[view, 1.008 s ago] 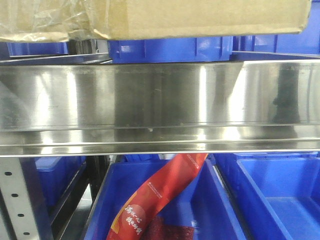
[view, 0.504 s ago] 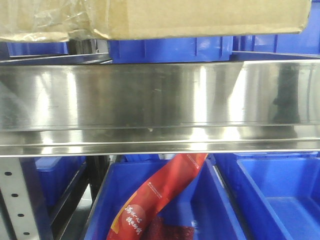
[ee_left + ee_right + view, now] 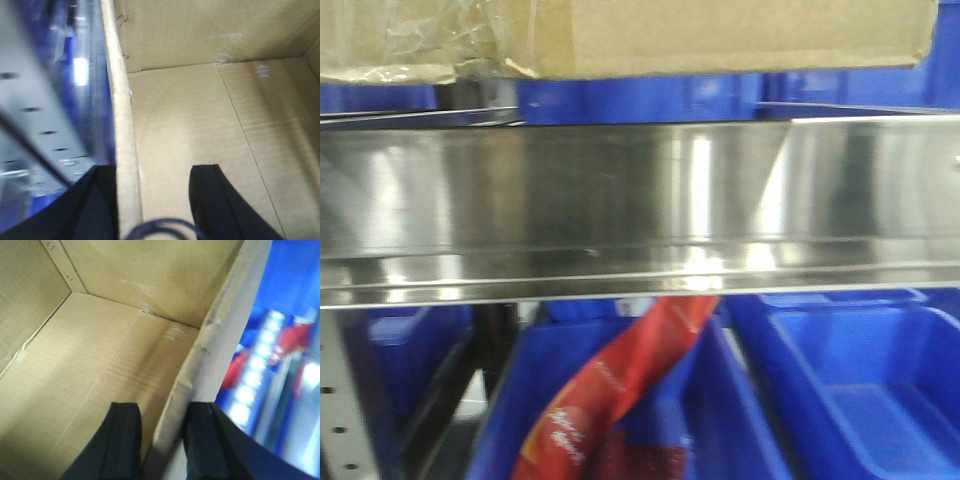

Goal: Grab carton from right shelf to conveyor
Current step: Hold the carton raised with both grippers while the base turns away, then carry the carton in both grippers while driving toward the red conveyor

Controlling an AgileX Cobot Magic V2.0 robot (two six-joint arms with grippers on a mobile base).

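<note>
Right shelf [image 3: 640,200] steel rail; red packet [image 3: 620,390] lettering unreadable; carton [image 3: 720,35] plain.

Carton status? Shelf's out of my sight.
Left tool astride carton wall, grip unclear. Right tool shut on opposite wall. Carton above shelf rail. Nothing blocking seen.

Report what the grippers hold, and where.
The carton: right gripper pinches its side wall's top edge; left gripper straddles the opposite wall, inner jaw apart, grip uncertain.
</note>
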